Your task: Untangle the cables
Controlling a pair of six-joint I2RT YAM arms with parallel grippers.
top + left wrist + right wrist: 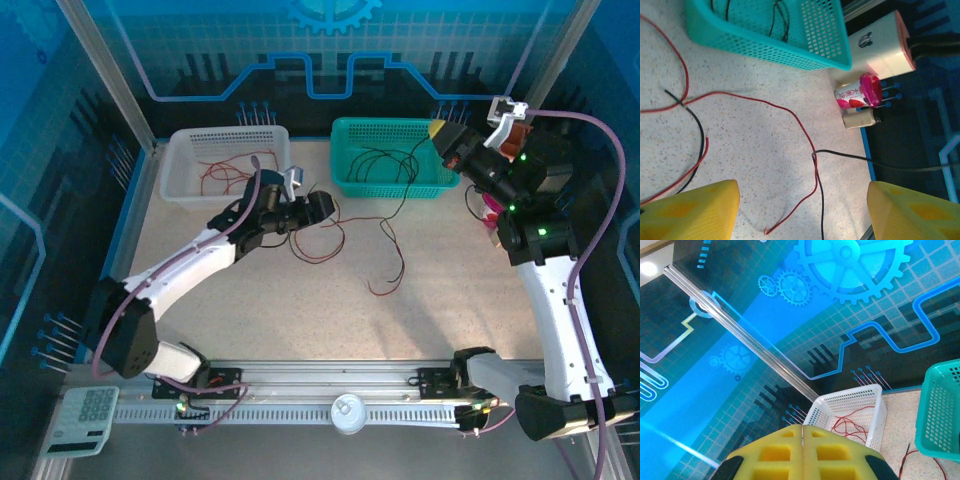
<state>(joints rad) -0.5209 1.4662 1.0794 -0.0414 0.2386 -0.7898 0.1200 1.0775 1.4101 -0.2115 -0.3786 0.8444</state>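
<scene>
Thin red and black cables (322,240) lie crossed on the table between the arms, and a red cable (799,122) and a black cable (821,200) meet in a small twist. My left gripper (320,207) hovers over them, its yellow fingers (690,212) wide apart with nothing between them. One end of the black cable rises over the teal basket to my right gripper, which holds it. My right gripper (445,135) is raised by the teal basket's right corner, its yellow pads (785,455) pressed together. More red cables (850,424) lie in the white basket (875,395).
The teal basket (345,160) at the back centre holds black cables. The white basket (180,170) stands at the back left. A pink-lidded cup (857,94), a small bottle (860,119) and a white container (882,50) stand at the right edge. A calculator (85,415) lies near the left base.
</scene>
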